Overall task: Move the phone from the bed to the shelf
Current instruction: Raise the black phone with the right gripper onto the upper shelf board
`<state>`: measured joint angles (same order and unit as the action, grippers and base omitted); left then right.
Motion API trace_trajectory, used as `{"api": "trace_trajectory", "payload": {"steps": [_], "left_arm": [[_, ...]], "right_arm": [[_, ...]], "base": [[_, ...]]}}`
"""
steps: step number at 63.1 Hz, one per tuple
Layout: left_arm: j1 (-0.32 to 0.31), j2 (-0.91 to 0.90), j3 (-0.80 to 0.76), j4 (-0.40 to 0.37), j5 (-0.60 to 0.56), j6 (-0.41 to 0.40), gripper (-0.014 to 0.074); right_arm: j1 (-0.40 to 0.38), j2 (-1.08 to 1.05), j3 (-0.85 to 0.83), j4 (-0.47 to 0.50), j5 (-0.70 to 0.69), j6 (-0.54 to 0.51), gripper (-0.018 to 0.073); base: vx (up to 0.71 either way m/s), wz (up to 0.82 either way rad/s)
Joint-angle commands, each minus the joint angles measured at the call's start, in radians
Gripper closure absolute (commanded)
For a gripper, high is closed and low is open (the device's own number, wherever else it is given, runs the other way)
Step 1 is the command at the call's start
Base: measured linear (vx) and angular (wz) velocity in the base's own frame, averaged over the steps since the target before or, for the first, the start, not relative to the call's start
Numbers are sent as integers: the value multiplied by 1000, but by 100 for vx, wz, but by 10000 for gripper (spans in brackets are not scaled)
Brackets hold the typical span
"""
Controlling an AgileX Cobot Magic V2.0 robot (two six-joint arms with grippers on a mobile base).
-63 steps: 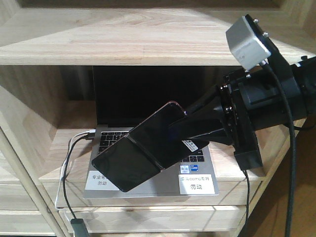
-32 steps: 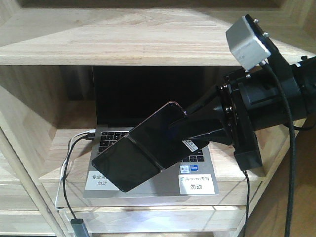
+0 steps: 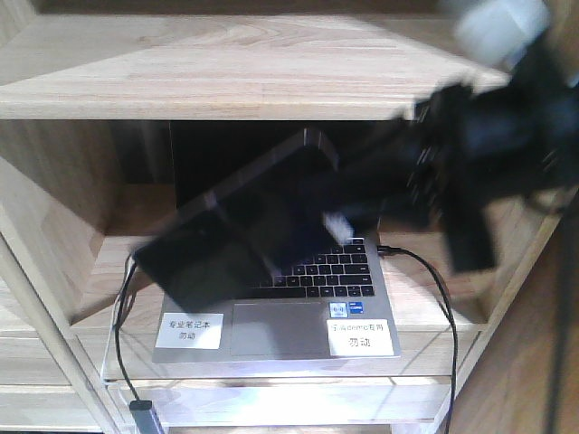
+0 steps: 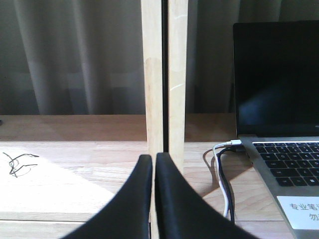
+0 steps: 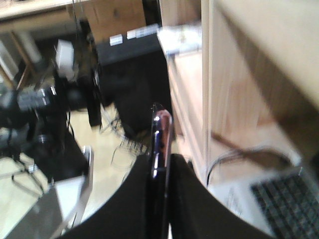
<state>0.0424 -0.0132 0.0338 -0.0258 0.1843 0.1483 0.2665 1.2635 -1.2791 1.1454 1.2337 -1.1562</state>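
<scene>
Phone (image 3: 217,249) clamped in my right gripper (image 5: 160,163) at shelf (image 3: 226,68).
Thin, glossy, probably slippery; grip the flat faces, off the crease. Blur hides the exact hold. Left gripper (image 4: 153,164) closed, empty.

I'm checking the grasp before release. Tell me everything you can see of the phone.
The phone is a thin, glossy black slab, motion-blurred in the front view, tilted with its lower end toward the left, held over the open laptop on the shelf. The right wrist view shows its pinkish metallic edge clamped edge-on by the right gripper.
</scene>
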Motion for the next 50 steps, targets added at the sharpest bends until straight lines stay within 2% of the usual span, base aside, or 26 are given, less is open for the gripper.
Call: {"api": "trace_trajectory", "payload": {"steps": [1, 13, 32, 50], "left_arm": [[-4, -13, -21, -9, -72, -6, 595], [-4, -13, -21, -9, -72, -6, 595], [-4, -13, -21, -9, -72, -6, 595], [-4, -13, -21, -9, -72, -6, 595]], "right_arm": [[-1, -42, -94, 108, 42, 42, 562], [-1, -42, -231, 101, 9, 96, 562], [-1, -19, -372, 73, -191, 106, 562], [-1, 138, -537, 101, -204, 105, 562]], "base": [[0, 0], [0, 0], [0, 0], [0, 0]]}}
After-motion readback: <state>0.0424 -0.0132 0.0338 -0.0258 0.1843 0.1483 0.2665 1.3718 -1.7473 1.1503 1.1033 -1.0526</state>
